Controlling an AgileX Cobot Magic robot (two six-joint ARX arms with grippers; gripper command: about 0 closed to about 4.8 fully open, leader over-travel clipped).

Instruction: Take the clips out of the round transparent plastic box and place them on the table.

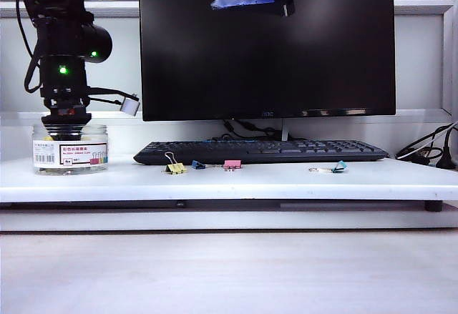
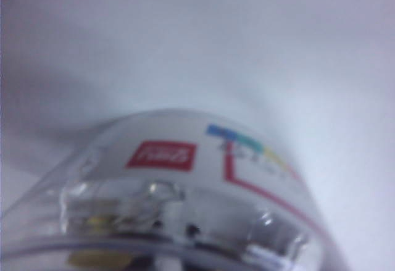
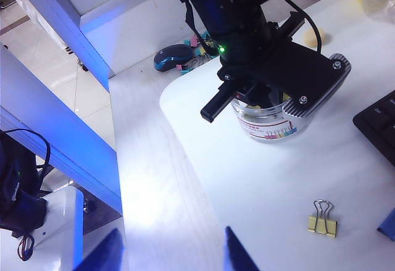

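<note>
Left gripper [image 1: 66, 122] is down inside the round transparent plastic box [image 1: 70, 149] at the desk's [image 1: 286, 182] left end; its jaw state can't be told. Perhaps a mis-grab drags the box. Right gripper [image 3: 170, 249] hovers high, parted, empty.

Left gripper [image 1: 66, 121] reaches down into the round transparent plastic box [image 1: 70, 149].

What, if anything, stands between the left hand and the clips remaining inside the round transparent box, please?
Nothing visible does. The left hand is lowered into the open mouth of the round transparent box, no lid on it, and a yellow clip lies inside beneath it.
</note>
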